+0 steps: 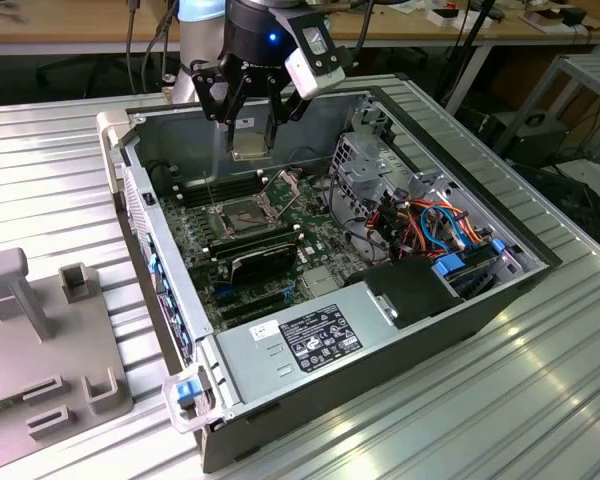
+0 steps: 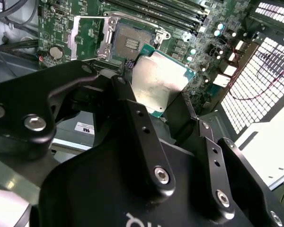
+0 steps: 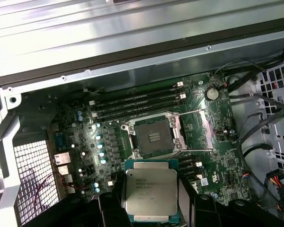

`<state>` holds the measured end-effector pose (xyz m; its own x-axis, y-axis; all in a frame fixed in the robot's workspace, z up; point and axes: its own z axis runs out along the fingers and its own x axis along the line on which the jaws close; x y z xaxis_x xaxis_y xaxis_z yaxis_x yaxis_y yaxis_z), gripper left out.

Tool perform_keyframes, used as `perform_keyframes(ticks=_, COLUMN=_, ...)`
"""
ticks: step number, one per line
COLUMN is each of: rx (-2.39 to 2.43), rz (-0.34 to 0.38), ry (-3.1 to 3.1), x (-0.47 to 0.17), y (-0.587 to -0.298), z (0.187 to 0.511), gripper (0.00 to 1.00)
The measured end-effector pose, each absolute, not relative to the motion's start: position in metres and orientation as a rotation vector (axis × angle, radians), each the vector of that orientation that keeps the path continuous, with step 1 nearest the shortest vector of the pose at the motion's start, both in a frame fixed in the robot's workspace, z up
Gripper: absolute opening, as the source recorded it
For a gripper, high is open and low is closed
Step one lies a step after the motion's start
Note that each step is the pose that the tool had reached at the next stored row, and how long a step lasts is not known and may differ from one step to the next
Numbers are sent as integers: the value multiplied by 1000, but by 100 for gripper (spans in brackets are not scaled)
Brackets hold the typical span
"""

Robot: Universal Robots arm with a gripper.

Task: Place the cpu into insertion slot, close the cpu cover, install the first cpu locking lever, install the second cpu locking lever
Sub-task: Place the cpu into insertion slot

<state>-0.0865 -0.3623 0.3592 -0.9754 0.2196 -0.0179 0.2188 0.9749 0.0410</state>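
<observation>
My gripper [image 1: 250, 135] hangs over the open computer case, shut on the cpu [image 1: 248, 149], a flat square chip with a silvery top. Both wrist views show the cpu [image 2: 158, 82] [image 3: 150, 195] pinched edge to edge between the black fingers [image 2: 132, 118] [image 3: 108, 208], held in the air above the motherboard. The insertion slot [image 1: 242, 213] [image 2: 131, 40] [image 3: 154, 136] lies bare below and a little to the side, its dark centre showing. The cpu cover [image 2: 87, 38] [image 3: 199, 131] is swung open beside the slot. Thin wire locking levers [image 3: 191, 112] stand released.
Long black memory slots [image 3: 139, 100] run beside the slot. A power supply [image 1: 315, 335], a drive cage [image 1: 365, 165] and coloured cables [image 1: 435, 225] fill the case on the exterior view's right. A grey fixture [image 1: 40, 330] sits on the ribbed table at the exterior view's left.
</observation>
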Motion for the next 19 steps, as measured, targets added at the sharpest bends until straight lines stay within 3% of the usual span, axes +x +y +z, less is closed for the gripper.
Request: perform_keyframes(ticks=19, rx=586, rz=57, ry=3060, x=-86, y=-362, z=358, gripper=53)
